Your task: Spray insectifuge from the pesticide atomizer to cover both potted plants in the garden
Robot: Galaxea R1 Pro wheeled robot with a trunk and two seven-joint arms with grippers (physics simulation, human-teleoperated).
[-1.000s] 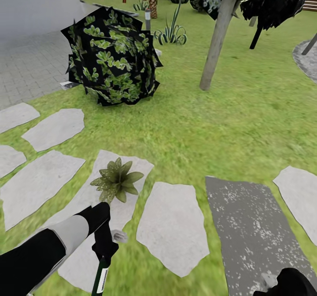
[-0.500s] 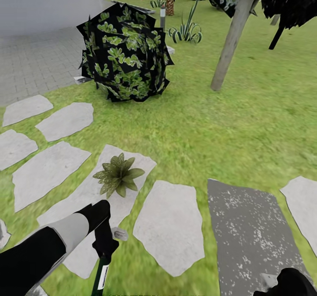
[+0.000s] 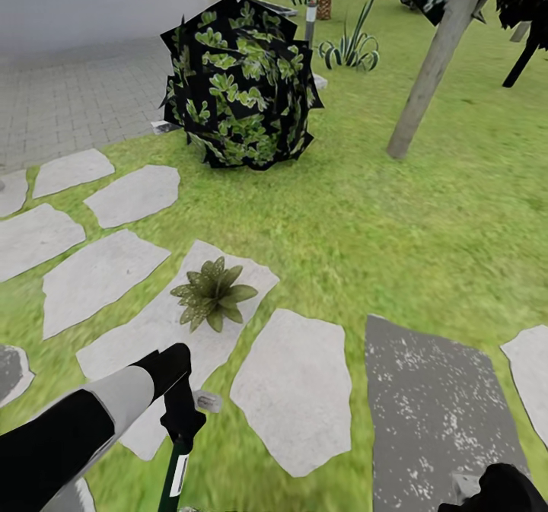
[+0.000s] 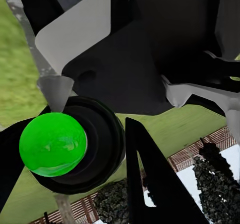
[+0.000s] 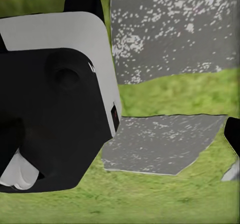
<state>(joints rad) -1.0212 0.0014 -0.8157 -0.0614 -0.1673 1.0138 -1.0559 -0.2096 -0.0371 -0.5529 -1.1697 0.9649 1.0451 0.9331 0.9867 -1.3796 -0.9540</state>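
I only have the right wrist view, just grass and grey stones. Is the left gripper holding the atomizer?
Observer: Yes. In the head view the left gripper is closed on the pesticide atomizer, and the green bottle hangs down below it.
Operator: Any potted plant nearby?
Observer: One potted plant sits on a pale stepping stone, just ahead of the left gripper.
Operator: Which way is the nozzle pointing?
Observer: The trigger head sticks out toward the robot's right, not toward the plant.
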